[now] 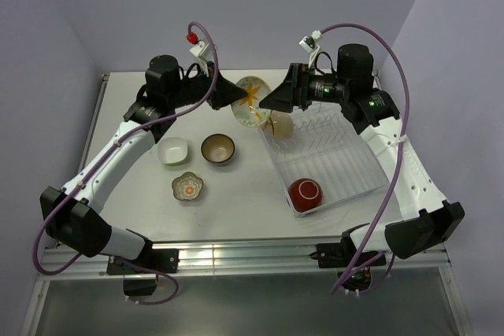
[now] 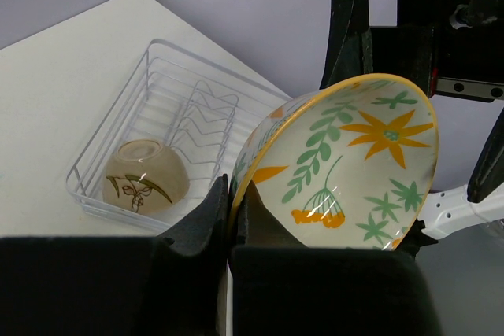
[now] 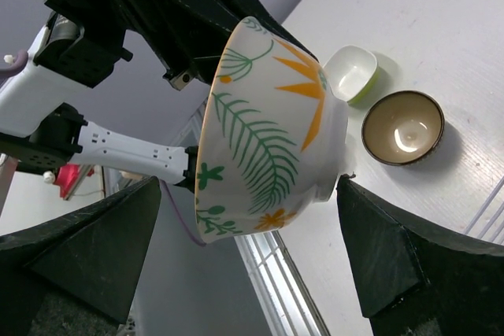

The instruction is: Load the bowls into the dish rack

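Note:
My left gripper (image 1: pixel 236 98) is shut on the rim of the cream bowl with orange flowers (image 1: pixel 252 100) and holds it tilted in the air, left of the white wire dish rack (image 1: pixel 346 164). In the left wrist view the jaws (image 2: pixel 231 194) pinch the rim of that bowl (image 2: pixel 346 163). My right gripper (image 1: pixel 272 101) is open, with its fingers (image 3: pixel 394 257) on either side of the same bowl (image 3: pixel 268 123). A red bowl (image 1: pixel 305 192) sits in the rack's near end. A beige bowl (image 1: pixel 281 125) lies upside down at its far end (image 2: pixel 146 175).
On the table left of the rack stand a white bowl with a yellow-green outside (image 1: pixel 173 149), a dark brown bowl (image 1: pixel 218 149) and a flower-shaped patterned bowl (image 1: pixel 188 186). The first two also show in the right wrist view, white bowl (image 3: pixel 353 72) and brown bowl (image 3: pixel 403 127).

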Action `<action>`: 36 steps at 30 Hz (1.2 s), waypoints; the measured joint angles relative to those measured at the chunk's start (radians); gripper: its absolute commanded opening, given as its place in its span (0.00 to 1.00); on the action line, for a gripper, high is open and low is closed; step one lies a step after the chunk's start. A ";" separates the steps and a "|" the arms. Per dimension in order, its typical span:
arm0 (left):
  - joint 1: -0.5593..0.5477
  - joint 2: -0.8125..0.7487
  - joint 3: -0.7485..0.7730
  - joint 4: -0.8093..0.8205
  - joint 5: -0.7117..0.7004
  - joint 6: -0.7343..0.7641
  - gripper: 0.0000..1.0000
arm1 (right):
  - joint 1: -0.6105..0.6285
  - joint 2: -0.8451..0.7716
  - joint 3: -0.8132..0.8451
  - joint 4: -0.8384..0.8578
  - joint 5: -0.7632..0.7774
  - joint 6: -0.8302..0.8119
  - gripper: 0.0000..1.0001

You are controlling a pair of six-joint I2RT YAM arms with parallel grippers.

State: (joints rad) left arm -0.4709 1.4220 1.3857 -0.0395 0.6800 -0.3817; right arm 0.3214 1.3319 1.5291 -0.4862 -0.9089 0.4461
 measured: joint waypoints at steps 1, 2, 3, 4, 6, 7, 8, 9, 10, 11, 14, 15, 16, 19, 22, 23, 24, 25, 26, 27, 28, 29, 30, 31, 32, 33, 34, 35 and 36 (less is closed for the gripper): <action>0.000 0.000 0.000 0.003 0.001 -0.004 0.00 | 0.000 0.000 0.000 0.002 -0.001 0.003 0.98; 0.000 0.000 -0.001 0.007 0.001 -0.007 0.00 | 0.000 0.000 -0.001 0.005 -0.002 0.006 0.98; 0.000 0.000 -0.001 0.010 0.001 -0.010 0.00 | 0.000 0.000 -0.003 0.010 -0.002 0.009 0.96; 0.000 0.000 -0.001 0.013 0.001 -0.012 0.00 | 0.000 0.000 -0.007 0.014 -0.004 0.011 0.96; 0.000 0.000 -0.001 0.018 0.002 -0.025 0.00 | 0.001 0.002 -0.013 0.018 -0.010 0.018 0.96; 0.000 0.000 -0.001 0.020 0.003 -0.030 0.00 | 0.002 0.005 -0.014 0.020 -0.013 0.022 0.96; -0.001 0.000 -0.001 0.021 0.003 -0.033 0.00 | 0.003 0.009 -0.015 0.022 -0.016 0.026 0.96; -0.001 0.000 -0.001 0.022 0.004 -0.034 0.00 | 0.005 0.013 -0.016 0.023 -0.018 0.029 0.96; -0.002 0.000 -0.001 0.024 0.004 -0.035 0.00 | 0.006 0.016 -0.018 0.023 -0.019 0.032 0.94; -0.003 0.000 -0.001 0.026 0.004 -0.036 0.00 | 0.008 0.019 -0.019 0.023 -0.019 0.034 0.92; -0.005 0.000 -0.001 0.030 0.004 -0.042 0.00 | 0.012 0.024 -0.026 0.024 -0.024 0.040 0.80; -0.005 0.000 -0.001 0.032 0.005 -0.044 0.00 | 0.013 0.025 -0.027 0.026 -0.026 0.040 0.67; -0.006 0.000 -0.002 0.034 0.004 -0.047 0.00 | 0.013 0.027 -0.028 0.031 -0.032 0.042 0.60; -0.006 0.000 -0.007 0.031 -0.002 -0.058 0.00 | 0.013 0.027 -0.031 0.038 -0.027 0.038 0.30; -0.006 0.000 -0.008 0.027 -0.004 -0.058 0.04 | 0.013 0.030 -0.032 0.037 -0.031 0.035 0.01; -0.006 0.000 -0.008 0.027 -0.005 -0.057 0.06 | 0.013 0.030 -0.032 0.037 -0.031 0.032 0.00; -0.006 0.000 -0.008 0.027 -0.005 -0.055 0.08 | 0.013 0.030 -0.032 0.037 -0.031 0.029 0.00; -0.006 0.000 -0.008 0.027 -0.005 -0.052 0.10 | 0.013 0.030 -0.032 0.036 -0.031 0.025 0.00; -0.006 0.000 -0.008 0.026 -0.006 -0.050 0.10 | 0.013 0.030 -0.032 0.035 -0.031 0.022 0.00; -0.006 0.000 -0.008 0.023 -0.006 -0.049 0.11 | 0.013 0.030 -0.032 0.033 -0.031 0.019 0.00; -0.006 0.000 -0.008 0.021 -0.006 -0.047 0.11 | 0.013 0.030 -0.031 0.030 -0.032 0.016 0.00; -0.007 0.000 -0.008 0.018 -0.006 -0.045 0.10 | 0.013 0.030 -0.031 0.028 -0.034 0.013 0.00; -0.007 0.000 -0.008 0.017 -0.006 -0.045 0.09 | 0.013 0.030 -0.031 0.027 -0.035 0.010 0.00; -0.007 0.000 -0.008 0.016 -0.006 -0.045 0.12 | 0.012 0.030 -0.031 0.026 -0.035 0.008 0.00; -0.007 0.000 -0.008 0.015 -0.006 -0.043 0.17 | 0.012 0.030 -0.031 0.024 -0.035 0.006 0.00; -0.008 0.000 -0.008 0.013 -0.006 -0.042 0.23 | 0.012 0.030 -0.031 0.022 -0.037 0.005 0.00; -0.008 0.000 -0.008 0.012 -0.005 -0.043 0.37 | 0.011 0.030 -0.031 0.021 -0.040 0.001 0.00; -0.008 0.000 -0.008 0.013 -0.003 -0.040 0.44 | 0.010 0.030 -0.030 0.020 -0.043 -0.002 0.00; -0.008 0.000 -0.008 0.013 -0.002 -0.043 0.48 | 0.010 0.030 -0.030 0.018 -0.044 -0.006 0.00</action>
State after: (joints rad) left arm -0.4789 1.4220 1.3781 -0.0265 0.6777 -0.4252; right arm 0.3309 1.3621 1.4994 -0.4686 -0.9531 0.4397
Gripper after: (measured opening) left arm 0.369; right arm 0.699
